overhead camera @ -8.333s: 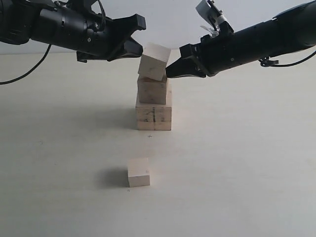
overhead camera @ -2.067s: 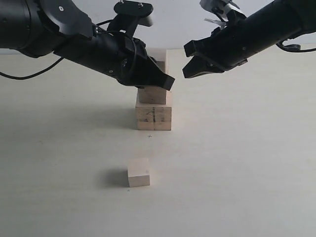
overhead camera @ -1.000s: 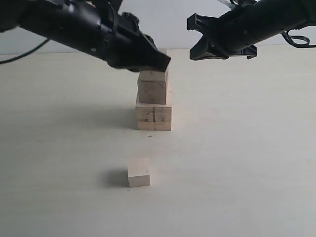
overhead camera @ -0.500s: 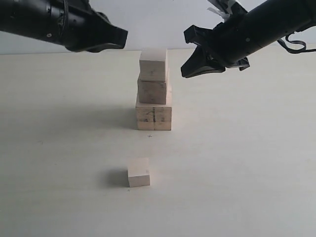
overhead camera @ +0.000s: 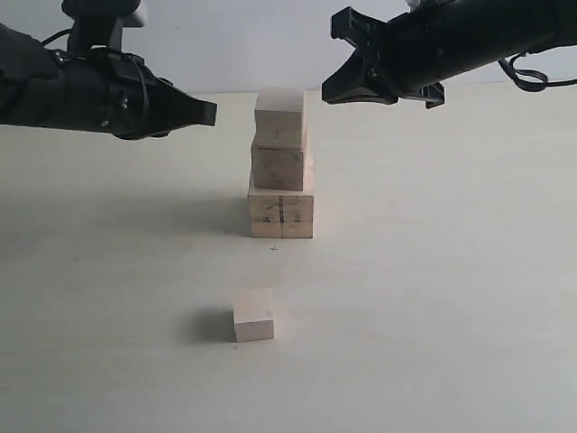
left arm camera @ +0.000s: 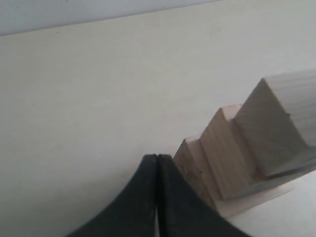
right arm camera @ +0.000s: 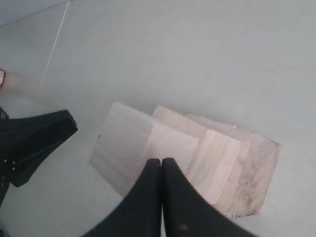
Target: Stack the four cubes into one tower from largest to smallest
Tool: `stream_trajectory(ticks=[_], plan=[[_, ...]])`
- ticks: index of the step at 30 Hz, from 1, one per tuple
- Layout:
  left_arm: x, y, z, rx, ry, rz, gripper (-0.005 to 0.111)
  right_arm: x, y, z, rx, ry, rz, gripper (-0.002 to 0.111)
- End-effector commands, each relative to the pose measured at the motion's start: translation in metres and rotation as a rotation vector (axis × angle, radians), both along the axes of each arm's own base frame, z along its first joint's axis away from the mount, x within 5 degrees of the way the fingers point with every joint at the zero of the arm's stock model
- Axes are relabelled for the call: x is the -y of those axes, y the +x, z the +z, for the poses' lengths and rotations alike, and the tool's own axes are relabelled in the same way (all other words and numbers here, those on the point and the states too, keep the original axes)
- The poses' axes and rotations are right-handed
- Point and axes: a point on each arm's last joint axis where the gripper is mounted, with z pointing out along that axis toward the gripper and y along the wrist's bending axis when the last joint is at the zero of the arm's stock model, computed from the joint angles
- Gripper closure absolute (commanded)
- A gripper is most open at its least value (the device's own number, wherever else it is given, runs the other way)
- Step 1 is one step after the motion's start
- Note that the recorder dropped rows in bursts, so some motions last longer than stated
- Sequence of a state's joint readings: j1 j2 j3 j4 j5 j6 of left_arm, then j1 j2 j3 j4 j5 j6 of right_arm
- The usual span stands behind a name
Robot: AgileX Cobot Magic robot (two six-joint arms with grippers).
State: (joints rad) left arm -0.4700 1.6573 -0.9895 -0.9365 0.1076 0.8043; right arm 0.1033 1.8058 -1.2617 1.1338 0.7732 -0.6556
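3-cube tower (overhead camera: 281, 167), left jaws now clear

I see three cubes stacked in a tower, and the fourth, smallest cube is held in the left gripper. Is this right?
No: the exterior view shows the smallest cube lying on the table, in front of the tower. The left gripper is shut and empty.

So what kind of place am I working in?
Likely a robotics lab bench: bare pale tabletop, blank wall, just a three-cube tower, a loose small cube, black left arm and right arm.
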Motion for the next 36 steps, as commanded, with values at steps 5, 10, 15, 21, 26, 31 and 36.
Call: stream_trajectory(ticks=[5, 10, 15, 21, 26, 31, 36], plan=[[-0.005, 0.011, 0.002, 0.046, 0.033, 0.011, 0.107, 0.005, 0.003, 0.006, 0.085, -0.083, -0.04, 0.108], [-0.053, 0.03, 0.003, -0.028, -0.146, 0.312, 0.107, 0.021, -0.03, 0.043, 0.144, -0.462, 0.014, 0.108], [-0.087, 0.021, -0.026, -0.117, -0.11, 0.403, 0.107, 0.02, -0.044, 0.046, 0.117, -0.681, 0.03, 0.108], [-0.059, 0.003, -0.036, -0.179, -0.061, 0.206, 0.107, -0.007, -0.027, 0.008, -0.097, -0.298, 0.007, 0.108], [-0.035, 0.007, -0.01, -0.197, -0.135, -0.042, 0.107, -0.015, -0.001, -0.019, -0.186, -0.03, -0.032, 0.108], [-0.027, 0.009, 0.004, -0.212, -0.227, -0.087, 0.107, -0.016, 0.006, -0.016, -0.137, -0.016, -0.042, 0.108], [-0.026, 0.008, -0.003, -0.244, -0.223, -0.101, 0.107, -0.002, 0.015, -0.02, -0.118, -0.095, -0.18, 0.108]])
